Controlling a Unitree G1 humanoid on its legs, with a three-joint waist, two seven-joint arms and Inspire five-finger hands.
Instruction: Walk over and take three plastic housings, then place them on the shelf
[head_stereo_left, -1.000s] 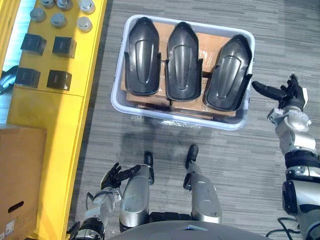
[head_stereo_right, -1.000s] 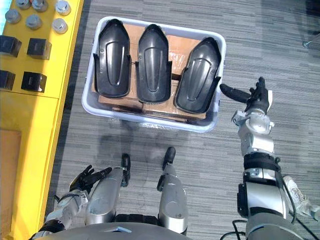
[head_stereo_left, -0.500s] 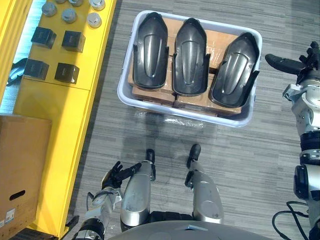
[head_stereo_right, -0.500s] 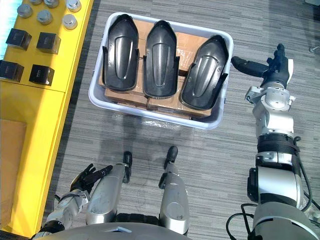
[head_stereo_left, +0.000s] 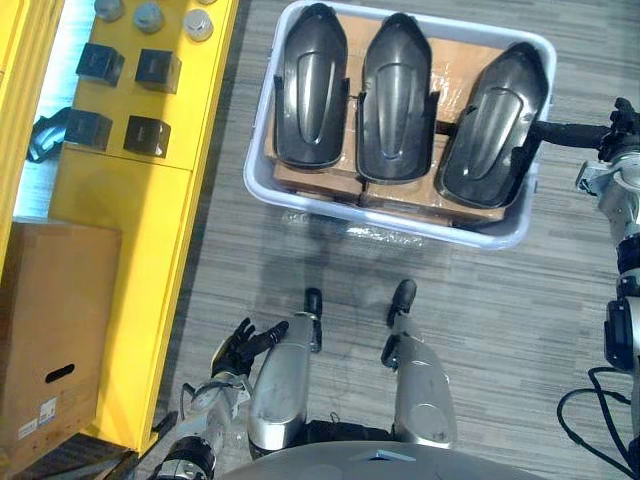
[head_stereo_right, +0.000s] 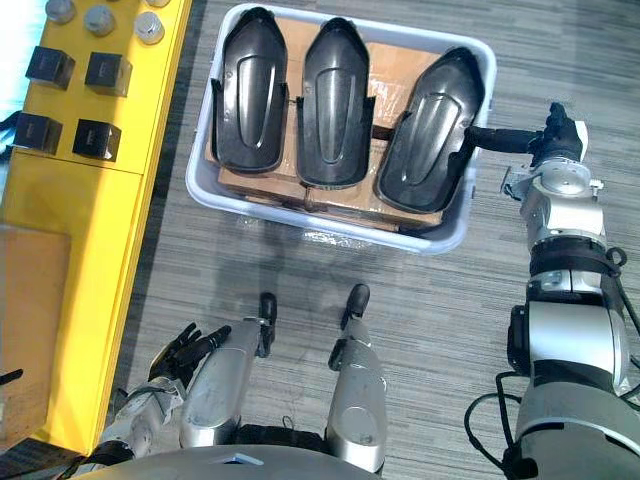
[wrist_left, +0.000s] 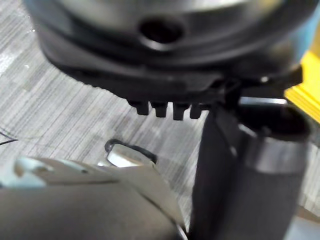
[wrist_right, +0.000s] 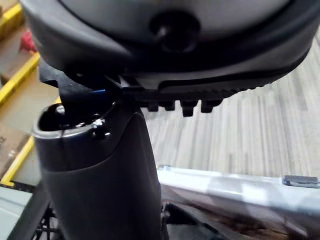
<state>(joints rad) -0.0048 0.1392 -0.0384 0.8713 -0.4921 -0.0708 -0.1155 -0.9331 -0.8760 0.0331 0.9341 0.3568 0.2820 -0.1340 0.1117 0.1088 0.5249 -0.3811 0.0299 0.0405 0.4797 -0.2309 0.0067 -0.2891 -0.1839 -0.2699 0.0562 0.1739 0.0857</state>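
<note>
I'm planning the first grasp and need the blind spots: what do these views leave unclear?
- Contact: the thumb of the right hand overlaps the rightmost housing in both eye views. Touching or just above, cannot tell, and the hand's own bulk blocks the right wrist view.
- The floor of the bin: hidden under the cardboard.
- The grey cylinders on the yellow shelf: cut by the top edge.

Left hand hung low at the robot's left side, fingers loosely spread, right arm reached forward, right hand uncurled, thumb stretched straight sideways.
</note>
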